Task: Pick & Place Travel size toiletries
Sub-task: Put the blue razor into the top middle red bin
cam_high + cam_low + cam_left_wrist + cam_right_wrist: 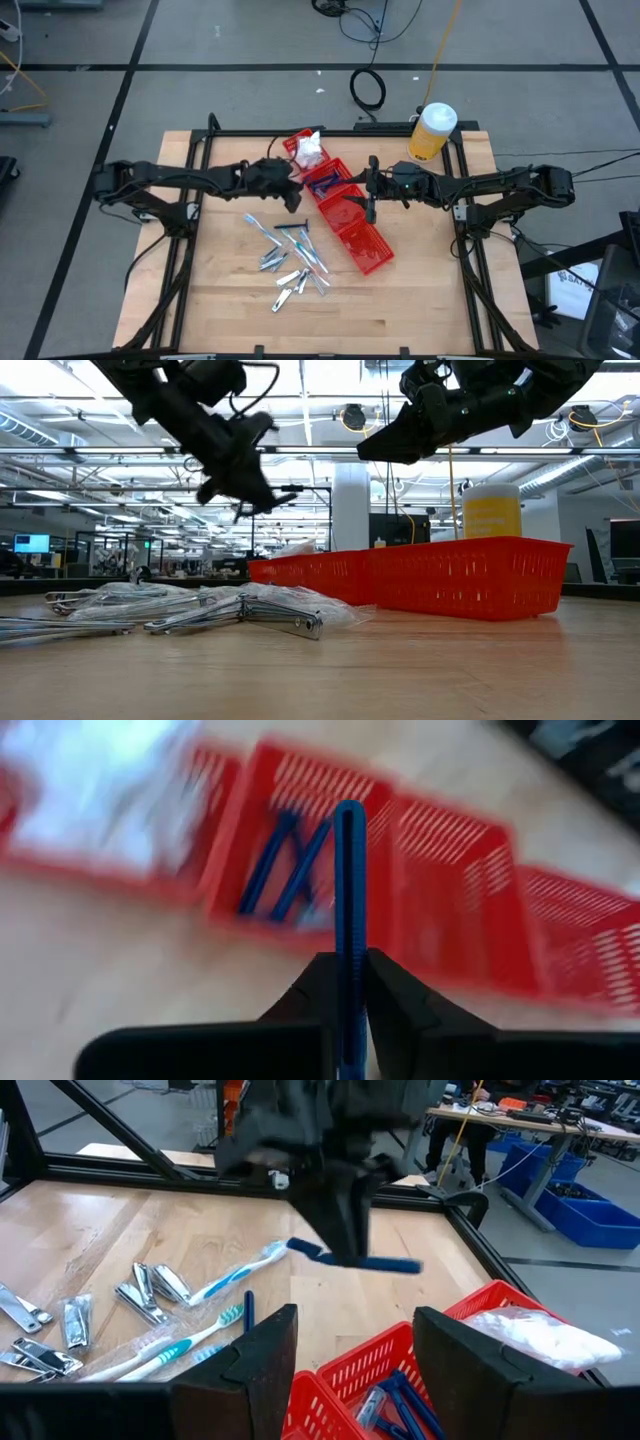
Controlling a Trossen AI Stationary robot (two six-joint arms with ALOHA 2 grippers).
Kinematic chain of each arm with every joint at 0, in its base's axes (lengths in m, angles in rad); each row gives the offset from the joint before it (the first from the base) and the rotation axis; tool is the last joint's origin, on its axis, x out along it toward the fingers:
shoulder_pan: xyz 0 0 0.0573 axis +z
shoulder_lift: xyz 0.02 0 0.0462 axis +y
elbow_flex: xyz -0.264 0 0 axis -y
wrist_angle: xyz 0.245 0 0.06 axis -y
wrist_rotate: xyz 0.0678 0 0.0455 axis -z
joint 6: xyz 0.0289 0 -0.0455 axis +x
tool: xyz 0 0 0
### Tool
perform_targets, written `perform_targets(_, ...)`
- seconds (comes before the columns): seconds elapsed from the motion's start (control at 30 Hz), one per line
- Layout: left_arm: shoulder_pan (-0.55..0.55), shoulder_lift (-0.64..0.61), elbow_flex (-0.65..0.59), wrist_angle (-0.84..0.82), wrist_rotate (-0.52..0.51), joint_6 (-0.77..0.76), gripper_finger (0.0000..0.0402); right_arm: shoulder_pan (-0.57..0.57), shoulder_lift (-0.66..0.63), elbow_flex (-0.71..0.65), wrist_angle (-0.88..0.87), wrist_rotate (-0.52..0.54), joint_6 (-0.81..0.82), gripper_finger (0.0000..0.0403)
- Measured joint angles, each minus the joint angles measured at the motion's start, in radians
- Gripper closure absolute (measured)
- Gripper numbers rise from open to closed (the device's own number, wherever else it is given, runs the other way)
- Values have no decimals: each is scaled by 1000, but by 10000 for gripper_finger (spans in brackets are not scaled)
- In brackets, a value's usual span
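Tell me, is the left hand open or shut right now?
Shut: the left hand pinches a dark blue piece between its fingers, above the red bins.

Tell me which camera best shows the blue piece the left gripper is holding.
The left wrist view: the blue piece stands clamped between the left gripper fingers, with the red bins beyond. The right wrist view shows it sideways, sticking out of the gripper. In the high and low views it is barely discernible.

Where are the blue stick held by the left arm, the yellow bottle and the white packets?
blue stick [348,890]: left wrist view, mid-shaft.
yellow bottle [431,134]: high view, its body.
white packets [545,1338]: right wrist view, middle of pile.
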Motion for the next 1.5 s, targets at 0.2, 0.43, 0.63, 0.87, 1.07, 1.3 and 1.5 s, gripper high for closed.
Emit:
perform_targets(0.2,43,78,18,155,91,69,376,0,0,0,0,0,0,216)
perform_targets(0.43,87,234,203,47,150,127,385,0,0,0,1,0,0,216)
perform_targets(0.63,90,360,326,-11,138,245,361,0,0,0,1,0,0,216)
perform_targets(0.87,96,429,362,-15,131,233,337,0,0,0,0,0,0,216)
perform_targets(1.07,94,424,362,-4,132,232,231,0,0,0,0,0,0,216)
perform_targets(1.3,95,422,362,-7,70,264,100,0,0,0,1,0,0,216)
perform_targets(1.5,93,347,362,-120,150,283,63,0,0,0,1,0,0,216)
